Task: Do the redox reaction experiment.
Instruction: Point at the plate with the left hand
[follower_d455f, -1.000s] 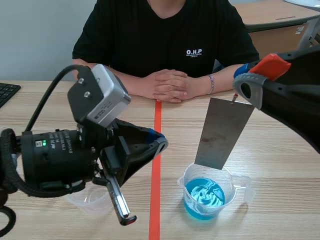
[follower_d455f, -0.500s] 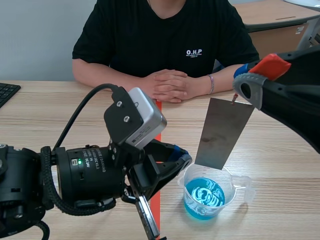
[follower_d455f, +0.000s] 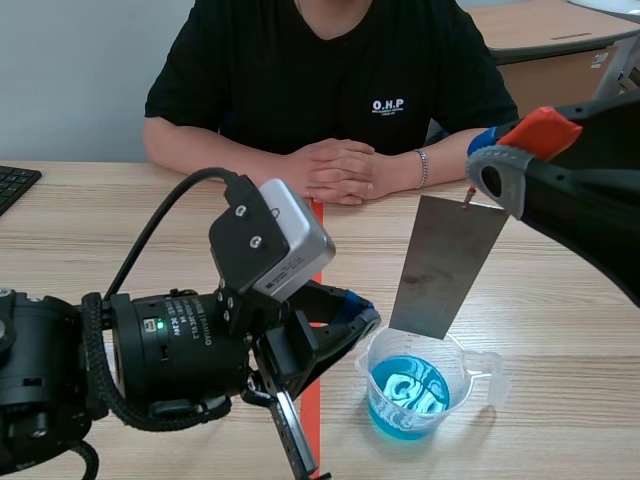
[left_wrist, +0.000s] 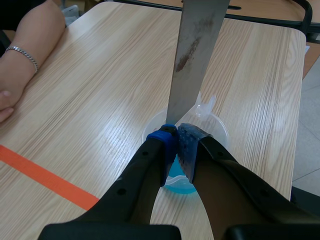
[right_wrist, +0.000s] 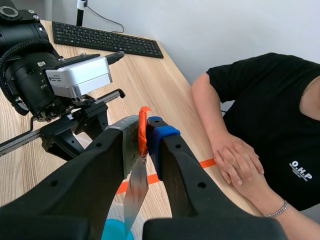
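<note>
Nearest, the left fingers (left_wrist: 175, 136) are pressed together on nothing, at the near rim of the cup (follower_d455f: 458, 385), which holds blue liquid (follower_d455f: 405, 392). Directly above the cup hangs the metal plate (follower_d455f: 445, 265), its lower edge at the rim and not in the liquid, so the dip looks yet to do. High over the cup, the right fingers (right_wrist: 150, 125) pinch the orange tab (follower_d455f: 542, 130) carrying the plate. Straight down seems open, though the left fingers crowd the cup's side. Beyond the cup, a person's hands (follower_d455f: 340, 172) rest on the worktop (follower_d455f: 560, 320).

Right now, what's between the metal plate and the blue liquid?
Nothing; in the scene view the metal plate hangs over the beaker, bare gap above the blue liquid.
</note>
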